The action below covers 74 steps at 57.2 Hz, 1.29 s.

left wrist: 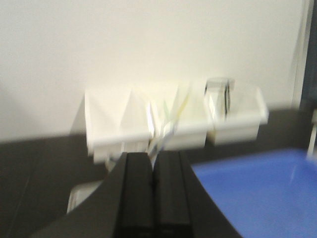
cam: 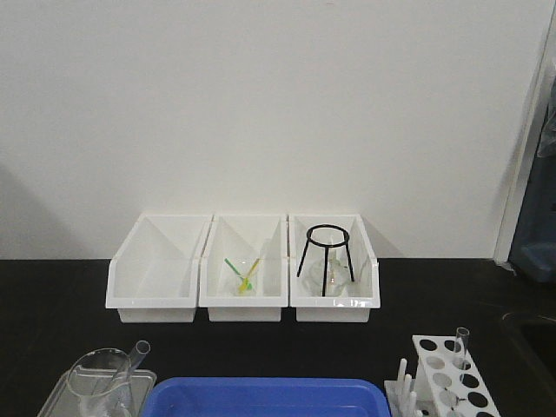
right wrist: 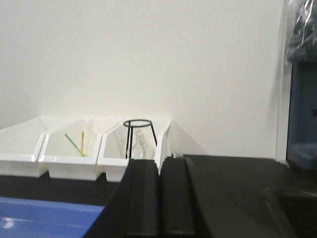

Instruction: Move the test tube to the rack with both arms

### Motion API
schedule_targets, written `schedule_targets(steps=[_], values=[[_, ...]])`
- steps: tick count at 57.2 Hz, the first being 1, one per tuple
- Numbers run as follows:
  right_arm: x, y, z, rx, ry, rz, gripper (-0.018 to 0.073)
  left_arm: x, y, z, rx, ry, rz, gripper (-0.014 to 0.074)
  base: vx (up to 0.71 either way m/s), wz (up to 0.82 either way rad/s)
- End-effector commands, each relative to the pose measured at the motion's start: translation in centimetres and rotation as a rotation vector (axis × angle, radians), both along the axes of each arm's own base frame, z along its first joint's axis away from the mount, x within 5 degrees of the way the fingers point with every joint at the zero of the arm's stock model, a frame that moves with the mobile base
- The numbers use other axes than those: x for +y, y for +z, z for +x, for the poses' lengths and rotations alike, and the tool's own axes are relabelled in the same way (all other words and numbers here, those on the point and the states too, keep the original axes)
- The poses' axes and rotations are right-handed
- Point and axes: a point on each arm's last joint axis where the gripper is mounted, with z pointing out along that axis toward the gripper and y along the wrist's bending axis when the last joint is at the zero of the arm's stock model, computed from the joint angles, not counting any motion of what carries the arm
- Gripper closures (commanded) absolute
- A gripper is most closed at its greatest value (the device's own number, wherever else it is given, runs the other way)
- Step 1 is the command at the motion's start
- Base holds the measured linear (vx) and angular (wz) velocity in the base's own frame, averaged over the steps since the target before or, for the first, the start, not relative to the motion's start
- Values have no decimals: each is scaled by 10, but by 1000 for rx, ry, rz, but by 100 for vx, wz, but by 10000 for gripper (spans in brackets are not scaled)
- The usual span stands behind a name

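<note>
The test tube (cam: 137, 354) leans out of a glass beaker (cam: 100, 378) at the front left in the front view. The white rack (cam: 465, 387) stands at the front right, with a slimmer clear tube (cam: 460, 341) upright in one of its holes. Neither arm shows in the front view. In the blurred left wrist view my left gripper (left wrist: 154, 154) has its jaws together. A clear streak (left wrist: 161, 139) shows just past its tips, and I cannot tell whether it touches them. My right gripper (right wrist: 159, 161) is shut and empty, facing the bins.
Three white open-fronted bins (cam: 156, 282) stand along the back wall. The middle one holds green and yellow sticks (cam: 243, 276); the right one holds a black tripod stand (cam: 326, 256) and a flask. A blue basin (cam: 261, 398) is at front centre, and a metal tray (cam: 61, 391) is under the beaker.
</note>
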Motion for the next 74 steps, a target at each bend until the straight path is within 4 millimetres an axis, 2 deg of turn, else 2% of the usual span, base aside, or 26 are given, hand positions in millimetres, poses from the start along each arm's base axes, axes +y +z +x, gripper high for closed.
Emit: schedule_targets(steps=[1,7,12,17,21,28,37,42,49,57,68,74], values=[[-1,44,-11,-216,-6,-3,570,4,53,-15,-258,-24,-168,601,0,0],[-4,101,-28,-307,-32,-65,570,7,107,-30,-325,-21,-149,601,0,0],[-5,148,-30,-333,-59,-128,570,7,153,-29,-364,2,-80,601,0,0],[-2,184,-11,-290,-62,-152,570,1,189,-5,-325,7,-52,601,0,0],[1,199,9,-256,-58,-159,570,-5,201,20,-276,10,-27,601,0,0],[8,205,48,-177,-46,-169,570,-15,206,66,-178,8,-6,601,0,1],[13,196,77,-107,-35,-179,568,-23,193,100,-86,9,32,598,0,0],[14,194,84,-103,-31,-173,557,-25,189,109,-65,8,38,582,0,0],[14,194,85,-94,-18,-89,503,-25,189,110,-63,8,38,522,0,0],[14,194,85,-90,-19,-92,366,-26,189,110,-71,9,77,367,0,0],[14,194,85,-97,-22,-108,52,-26,189,110,-81,11,113,69,0,0],[14,194,85,-90,-24,-121,-64,-26,189,110,-81,11,113,-20,0,0]])
